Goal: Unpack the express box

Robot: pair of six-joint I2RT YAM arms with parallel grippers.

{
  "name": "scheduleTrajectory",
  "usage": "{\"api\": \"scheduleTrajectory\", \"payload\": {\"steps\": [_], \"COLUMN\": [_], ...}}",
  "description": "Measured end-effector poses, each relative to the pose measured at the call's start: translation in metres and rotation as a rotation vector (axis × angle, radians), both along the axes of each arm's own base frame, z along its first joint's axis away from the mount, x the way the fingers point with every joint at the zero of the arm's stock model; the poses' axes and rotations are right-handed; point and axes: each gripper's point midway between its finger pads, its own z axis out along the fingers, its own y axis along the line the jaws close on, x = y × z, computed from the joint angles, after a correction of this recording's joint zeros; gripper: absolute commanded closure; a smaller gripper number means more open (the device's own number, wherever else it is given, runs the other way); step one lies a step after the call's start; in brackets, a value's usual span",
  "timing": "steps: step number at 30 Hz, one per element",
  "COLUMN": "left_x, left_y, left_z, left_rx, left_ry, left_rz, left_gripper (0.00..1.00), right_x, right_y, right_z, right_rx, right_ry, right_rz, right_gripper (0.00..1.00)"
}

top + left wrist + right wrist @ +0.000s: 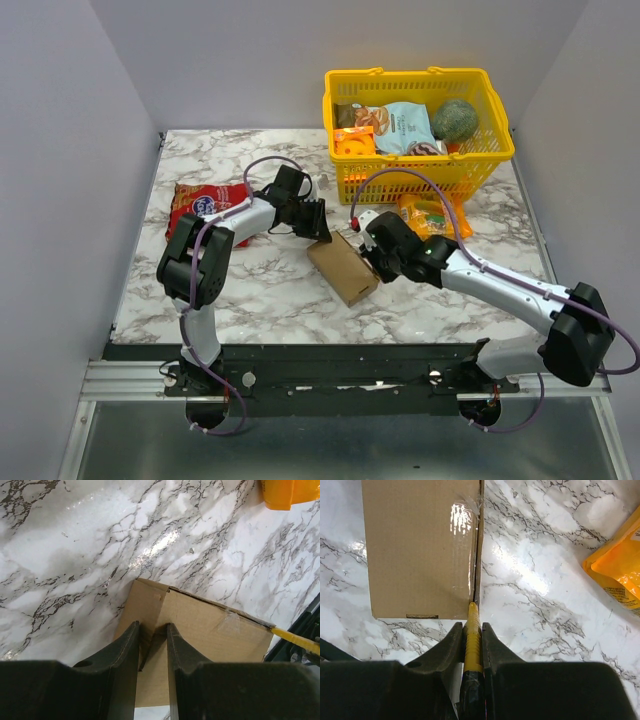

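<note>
The express box, a flat brown cardboard mailer, lies on the marble table between both arms. My left gripper is at its far corner. In the left wrist view the left gripper is closed on an edge of the express box, one finger on each side. My right gripper is at the box's right side. In the right wrist view the right gripper is shut on a yellow cutter. The cutter's tip sits in the taped seam along the right edge of the express box. The yellow cutter also shows beside the box.
A yellow plastic basket with several snack packs stands at the back right. An orange snack bag lies in front of it, close to my right arm; the orange snack bag is right of the box. A red snack bag lies at the left.
</note>
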Motion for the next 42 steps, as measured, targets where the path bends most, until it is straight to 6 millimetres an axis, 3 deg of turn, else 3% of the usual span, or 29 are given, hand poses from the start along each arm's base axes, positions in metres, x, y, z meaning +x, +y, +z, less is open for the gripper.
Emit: {"api": "scheduleTrajectory", "payload": {"steps": [7,11,21,24,25,28,30,34,38,42], "left_x": [0.001,0.002,0.012,0.013,0.013,0.012,0.009,0.000,-0.015,-0.050], "left_y": [0.001,0.001,0.005,0.008,0.008,0.013,0.018,0.025,0.020,0.017], "left_z": [0.000,0.001,0.006,0.007,0.007,0.011,0.016,0.040,0.098,0.155], "left_rx": [0.006,0.008,0.012,0.018,0.022,0.040,0.053,0.050,-0.035,-0.147], "left_ry": [-0.004,-0.014,-0.092,-0.115,-0.121,-0.155,-0.179,-0.243,-0.403,-0.594], "left_rz": [0.001,-0.006,-0.023,-0.028,-0.031,-0.057,-0.076,-0.109,-0.218,-0.366], "left_gripper": [1.00,1.00,1.00,1.00,0.85,0.59,0.53,0.46,0.45,0.44], "right_x": [-0.003,-0.004,0.008,0.018,0.020,0.027,0.032,0.040,0.041,0.038], "right_y": [0.001,0.000,0.001,0.007,0.008,0.009,0.007,0.005,0.010,0.020], "right_z": [0.001,0.011,0.110,0.127,0.130,0.135,0.136,0.141,0.150,0.169], "right_rx": [0.008,0.016,0.188,0.215,0.213,0.210,0.210,0.229,0.292,0.374], "right_ry": [0.012,0.006,-0.260,-0.335,-0.354,-0.406,-0.425,-0.438,-0.420,-0.427], "right_rz": [0.010,0.008,0.049,0.063,0.071,0.090,0.089,0.099,0.177,0.328], "right_gripper": [1.00,1.00,1.00,1.00,0.99,1.00,0.99,1.00,1.00,1.00]}}
